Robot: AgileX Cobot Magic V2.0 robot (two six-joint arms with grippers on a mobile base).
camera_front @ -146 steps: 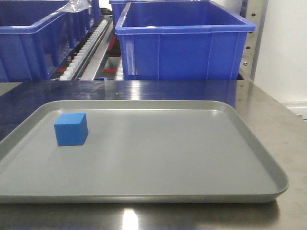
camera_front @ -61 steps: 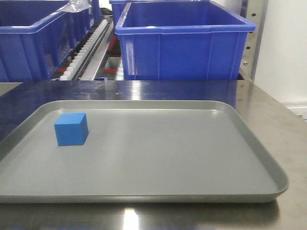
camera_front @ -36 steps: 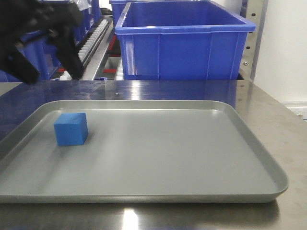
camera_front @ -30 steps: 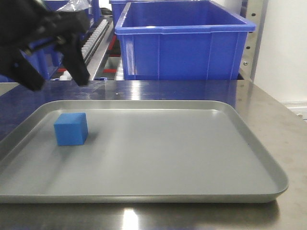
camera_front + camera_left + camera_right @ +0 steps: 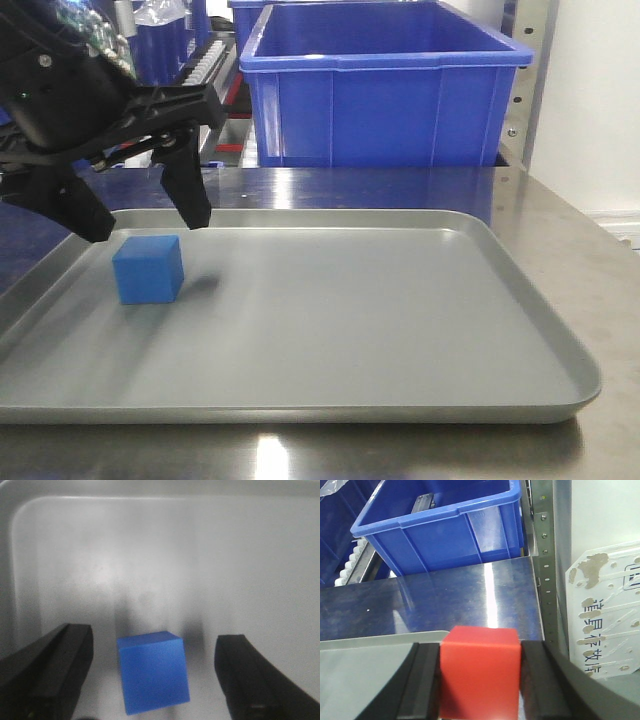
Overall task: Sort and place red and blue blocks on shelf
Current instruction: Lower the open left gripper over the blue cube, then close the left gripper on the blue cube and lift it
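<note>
Blue block [image 5: 148, 268] is sitting flat on the grey tray [image 5: 400, 320], in the left part of the front view and near the tray's left rim. It is not being touched by anything. Left gripper [image 5: 147, 222] is hovering right above it with jaws spread wide, one black finger [image 5: 75, 205] ending to the block's upper left and the other ending to its upper right. In the left wrist view the block is lying low in the frame between the two fingers, with clear gaps on both sides and a soft shadow under it.

Red block [image 5: 480, 672] is being clamped in the right gripper [image 5: 481, 677], jaws pressed on its left and right faces at the bottom centre of the right wrist view. It is being held above the steel tabletop [image 5: 470, 595], next to the tray corner showing at lower left. It is not touching any surface.

Shelf is standing behind the table, with white roller tracks [image 5: 208, 58] showing at the top left of the front view. Large blue bin [image 5: 385, 85] is sitting on the shelf at top centre, and a second blue bin [image 5: 40, 120] is partly hidden behind the left arm. Perforated steel upright [image 5: 543, 555] is running down the right of the wrist view, with a white printed panel [image 5: 615, 620] beside it.
</note>
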